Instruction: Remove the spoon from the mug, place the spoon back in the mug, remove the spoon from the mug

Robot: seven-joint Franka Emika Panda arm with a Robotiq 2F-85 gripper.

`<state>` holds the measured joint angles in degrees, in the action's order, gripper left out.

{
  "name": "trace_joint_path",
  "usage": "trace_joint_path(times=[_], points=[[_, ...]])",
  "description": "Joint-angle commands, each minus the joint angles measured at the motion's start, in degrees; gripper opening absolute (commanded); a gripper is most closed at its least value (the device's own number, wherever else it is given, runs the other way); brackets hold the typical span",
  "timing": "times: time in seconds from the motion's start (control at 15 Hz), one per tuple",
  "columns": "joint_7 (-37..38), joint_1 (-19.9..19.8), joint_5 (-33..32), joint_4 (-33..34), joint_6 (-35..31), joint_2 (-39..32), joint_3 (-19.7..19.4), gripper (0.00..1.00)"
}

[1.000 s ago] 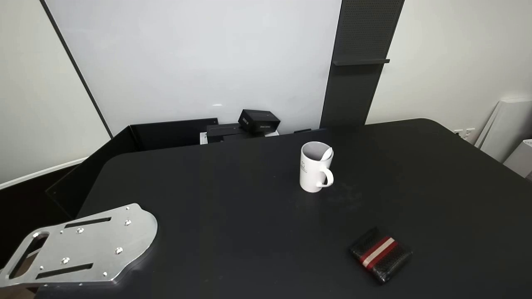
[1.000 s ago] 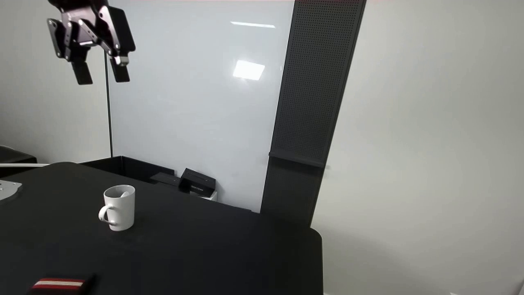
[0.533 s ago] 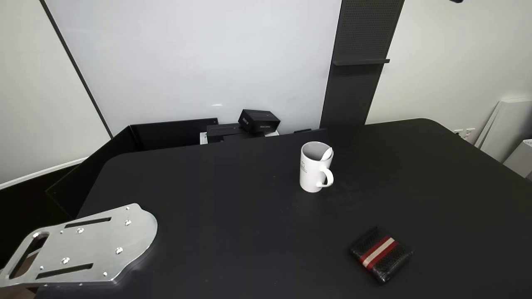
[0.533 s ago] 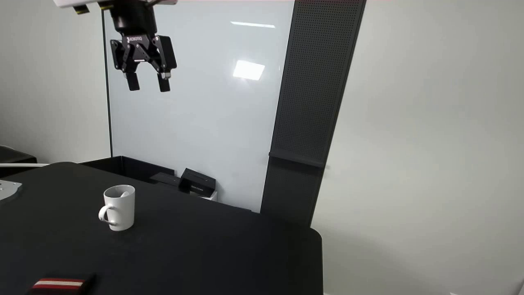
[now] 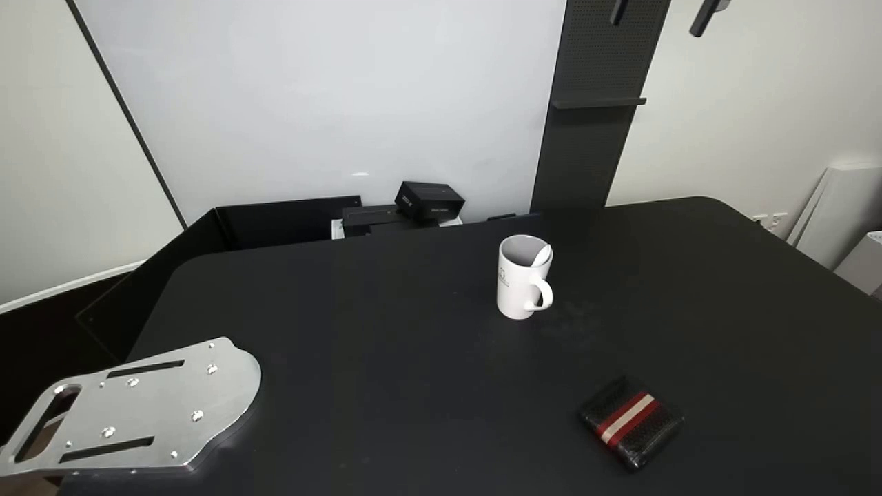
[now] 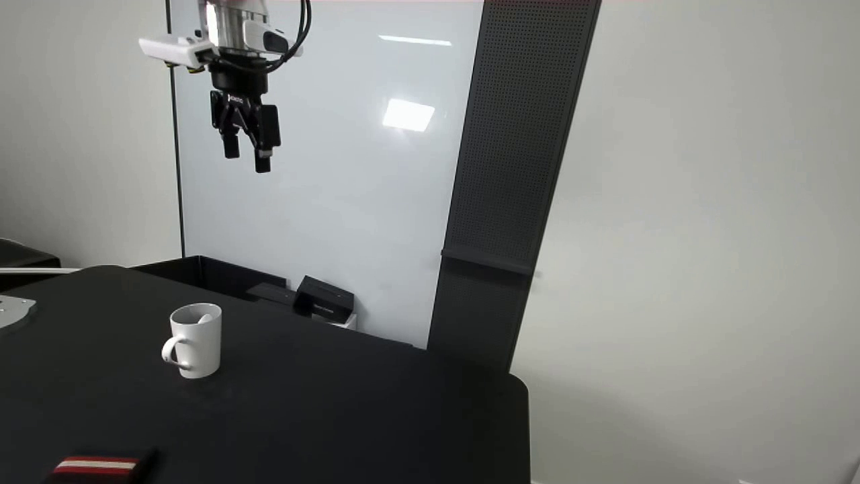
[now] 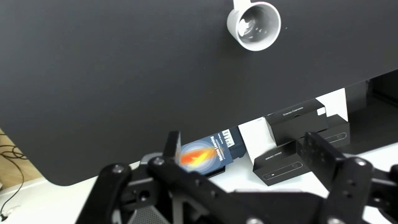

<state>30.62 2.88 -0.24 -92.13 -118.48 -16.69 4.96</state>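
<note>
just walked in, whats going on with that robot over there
A robot arm is meant to take the spoon out of the mug, put it back, then take it out again. Right now nothing is being handled: the pincer hangs open and empty in the air, apart from the mug. The mug stands upright on the black table with the spoon inside. Which removal comes next, I can't tell.

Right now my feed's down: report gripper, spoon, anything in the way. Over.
Gripper open, high up, holding nothing. White spoon leaning inside the upright white mug, handle side. Striped black wallet apart from the mug, probably not in the way.
</note>
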Motion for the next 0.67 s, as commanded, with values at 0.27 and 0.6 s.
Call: trace_joint_path(times=[0.27, 0.6], points=[[0.76, 4.24, 5.03, 3.62, -1.16, -4.44, -1.46, 1.0], [0.77, 4.73, 5.32, 3.83, -1.16, -5.01, -1.48, 1.0]])
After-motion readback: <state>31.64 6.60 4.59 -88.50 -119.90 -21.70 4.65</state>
